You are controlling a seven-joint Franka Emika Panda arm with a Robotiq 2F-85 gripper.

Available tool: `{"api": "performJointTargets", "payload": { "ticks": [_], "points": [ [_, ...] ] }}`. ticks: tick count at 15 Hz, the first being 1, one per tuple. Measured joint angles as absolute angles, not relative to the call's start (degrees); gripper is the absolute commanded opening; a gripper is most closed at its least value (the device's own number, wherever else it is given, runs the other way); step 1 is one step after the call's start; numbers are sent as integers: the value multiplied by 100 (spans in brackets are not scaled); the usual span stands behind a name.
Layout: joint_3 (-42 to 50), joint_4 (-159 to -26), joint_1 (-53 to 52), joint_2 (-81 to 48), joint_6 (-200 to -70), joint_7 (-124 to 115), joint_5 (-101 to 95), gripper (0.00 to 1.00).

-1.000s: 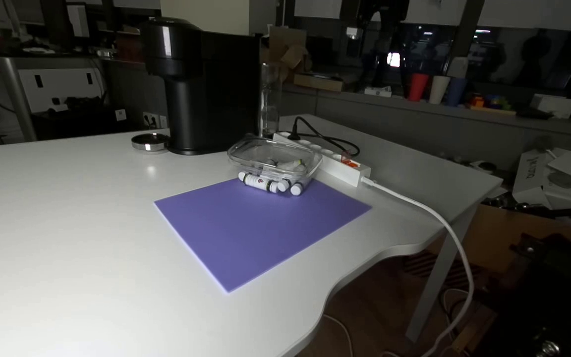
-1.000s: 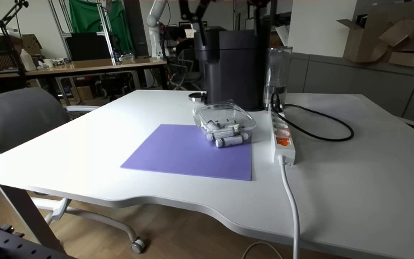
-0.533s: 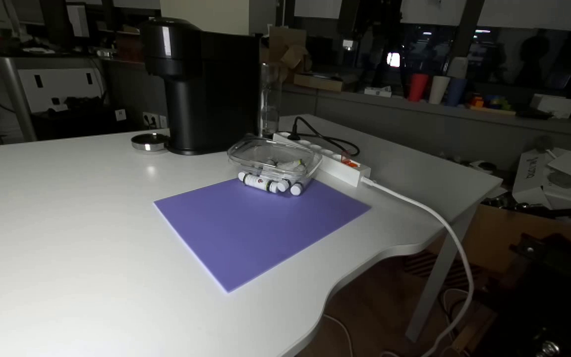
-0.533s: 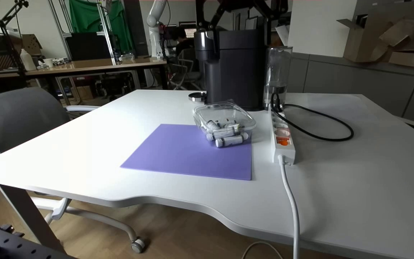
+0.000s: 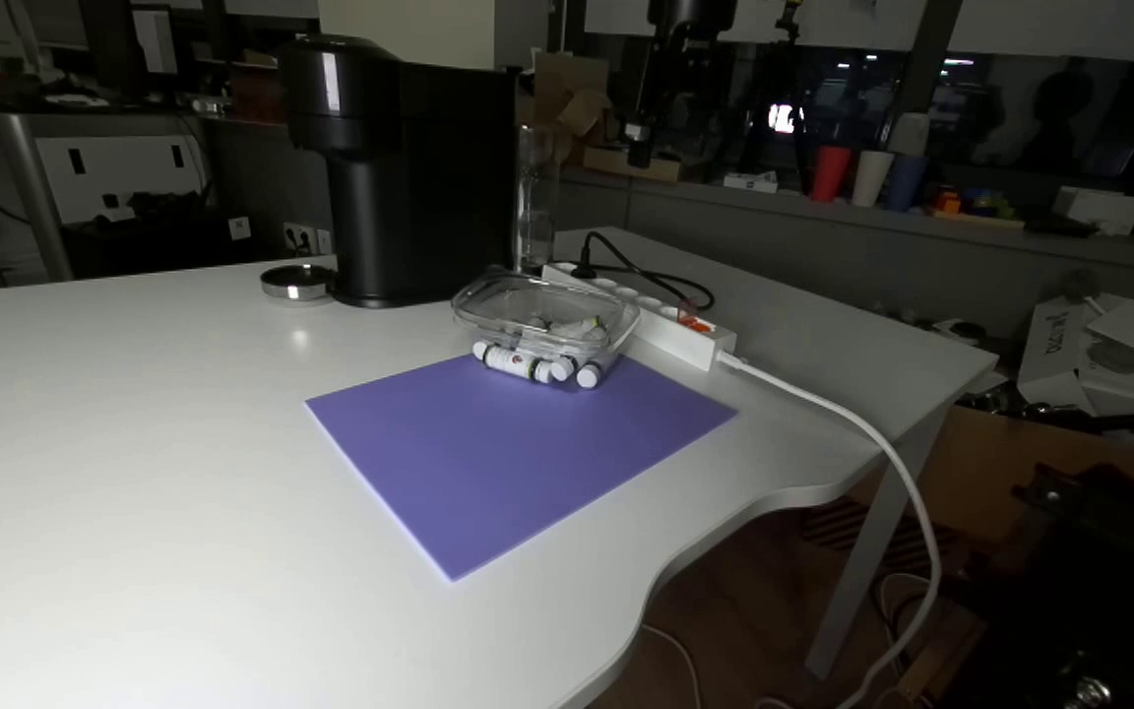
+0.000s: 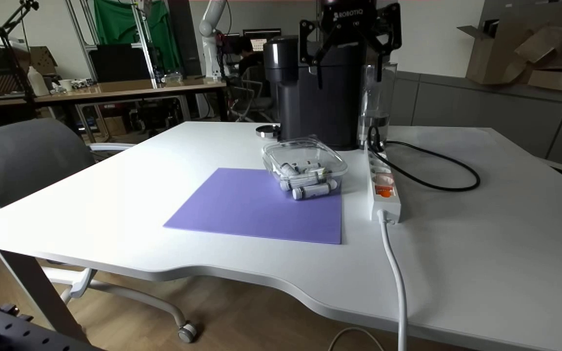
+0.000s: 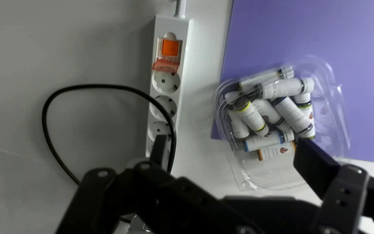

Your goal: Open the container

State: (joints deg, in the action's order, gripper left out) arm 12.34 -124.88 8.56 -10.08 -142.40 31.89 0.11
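Observation:
The container is a clear plastic box with rounded corners, seen in both exterior views (image 5: 518,305) (image 6: 305,150) and in the wrist view (image 7: 271,170). A thin clear lid seems to cover it. Several small white-labelled bottles (image 7: 284,87) lie inside. It rests partly on the far corner of a purple mat (image 6: 256,209). My gripper (image 6: 349,77) is open and empty, in the air above and behind the container. In the wrist view, the gripper's (image 7: 234,151) right finger overlaps the container's edge and the left finger overlaps the power strip.
A white power strip (image 6: 383,195) with a black cable (image 6: 437,186) lies beside the container. A tall black machine (image 6: 327,97) with a clear tank (image 6: 376,97) stands behind it. A round metal-rimmed dish (image 5: 298,283) sits by the machine on the white table (image 5: 183,443).
My gripper has moved lower and further to the right in one exterior view's picture, leftward and down in the other's, staying open. The container, bottles and mat have not moved.

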Motion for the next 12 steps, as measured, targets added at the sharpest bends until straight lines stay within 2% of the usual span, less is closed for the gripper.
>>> {"api": "performJointTargets", "payload": {
  "ticks": [3,7,12],
  "points": [
    [947,-11749,942,-1769,-14345,3236,4,100],
    [433,-10928,1110,-2404,-13746,3565,160,100],
    [412,-10805,1173,-2477,-13667,3681,208,100]
  ]
}}
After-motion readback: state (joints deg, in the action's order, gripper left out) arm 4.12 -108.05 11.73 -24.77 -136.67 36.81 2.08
